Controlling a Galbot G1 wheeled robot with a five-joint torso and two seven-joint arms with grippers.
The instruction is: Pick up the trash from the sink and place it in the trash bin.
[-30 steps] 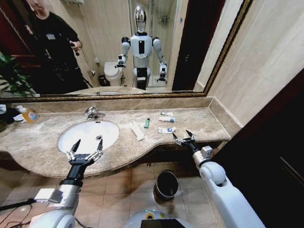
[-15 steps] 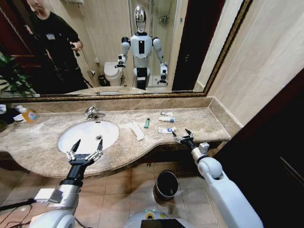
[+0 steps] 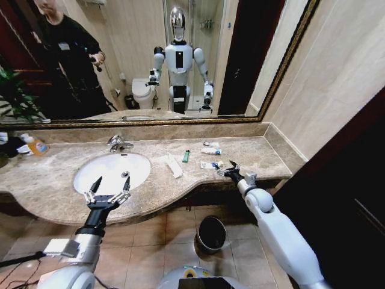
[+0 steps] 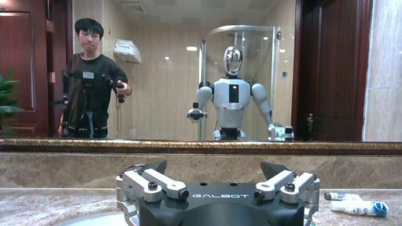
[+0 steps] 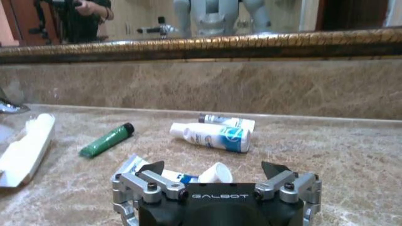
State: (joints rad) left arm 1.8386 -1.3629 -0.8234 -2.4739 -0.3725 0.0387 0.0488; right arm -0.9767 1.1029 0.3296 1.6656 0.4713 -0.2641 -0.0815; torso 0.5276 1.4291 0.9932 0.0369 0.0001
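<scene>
The open right gripper [image 3: 227, 169] hovers low over the counter with a white-and-blue packet [image 5: 188, 174] just in front of its fingers, two tubes [image 5: 213, 135] and a green stick [image 5: 105, 140] beyond, while the open left gripper [image 3: 108, 186] waits above the sink [image 3: 84, 174].

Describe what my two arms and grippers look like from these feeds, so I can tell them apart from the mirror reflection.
Both grippers, left and right, have a black body lettered GALBOT in white, silver metal linkages with dark bolts, and pointed black fingertips. The right arm wears smooth white rounded shells with a grey joint block. The left arm is black near the wrist, then silver-grey.
</scene>
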